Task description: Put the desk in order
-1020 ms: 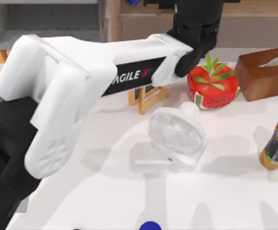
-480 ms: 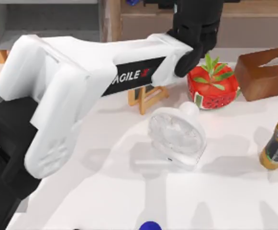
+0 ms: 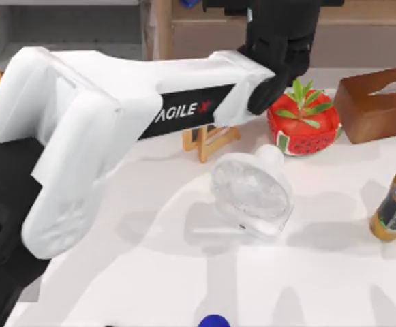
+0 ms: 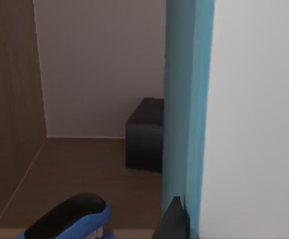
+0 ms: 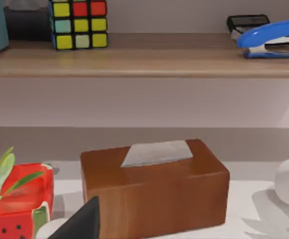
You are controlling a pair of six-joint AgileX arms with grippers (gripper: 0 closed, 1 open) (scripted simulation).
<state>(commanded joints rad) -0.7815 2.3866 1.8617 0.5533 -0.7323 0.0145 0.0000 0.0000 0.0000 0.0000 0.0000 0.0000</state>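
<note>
Left arm reaching into the shelf

Left gripper (image 3: 279, 27) sits over the shelf (image 5: 144, 62); its grip cannot be told. A stapler (image 4: 67, 219) lies near.

Left gripper (image 3: 279, 27) over shelf (image 3: 361, 27); plant pot (image 3: 303, 122) just below, tissue box (image 3: 375, 102) right.

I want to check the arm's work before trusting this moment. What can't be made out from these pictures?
- Left gripper: in the top view its own black wrist covers the fingers at the shelf.
- Blue book: left wrist view, cut off by the frame edges.
- Small wooden stand: top view, partly under the left arm.
- Amber bottle: top view, cut off at the right edge.
</note>
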